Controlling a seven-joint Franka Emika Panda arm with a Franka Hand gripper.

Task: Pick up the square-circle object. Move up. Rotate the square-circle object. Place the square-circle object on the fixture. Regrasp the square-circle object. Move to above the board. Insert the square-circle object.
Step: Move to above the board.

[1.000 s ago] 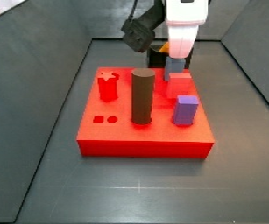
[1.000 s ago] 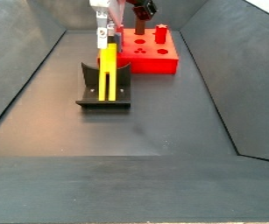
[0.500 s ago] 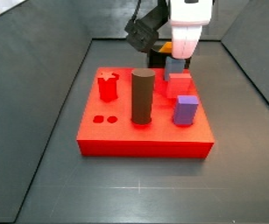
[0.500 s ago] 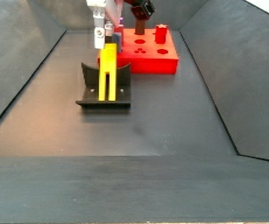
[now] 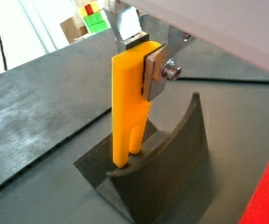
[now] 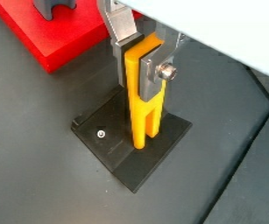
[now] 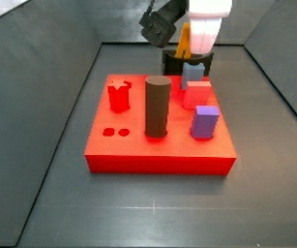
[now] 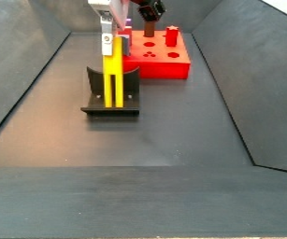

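Up close, pincer [image 6: 148, 59] clenched on square-circle object [image 6: 145, 105] upright over fixture [image 6: 119, 149]; board [image 7: 158, 136] whole only from the side

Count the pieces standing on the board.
5: red peg left, dark cylinder centre, purple block right, red block behind it, grey-blue block behind that. Gripper, gripping the yellow bar at the fixture, may hide others.

No words, labels, brand marks or numbers could be read in any view: none on the gripper [image 6: 145, 63] that clasped the upright yellow peg [image 6: 145, 109] over the fixture [image 6: 123, 149], none on the red board [image 7: 160, 136] or its pegs; the bright shapes behind the peg in a wrist view were too blurred to read
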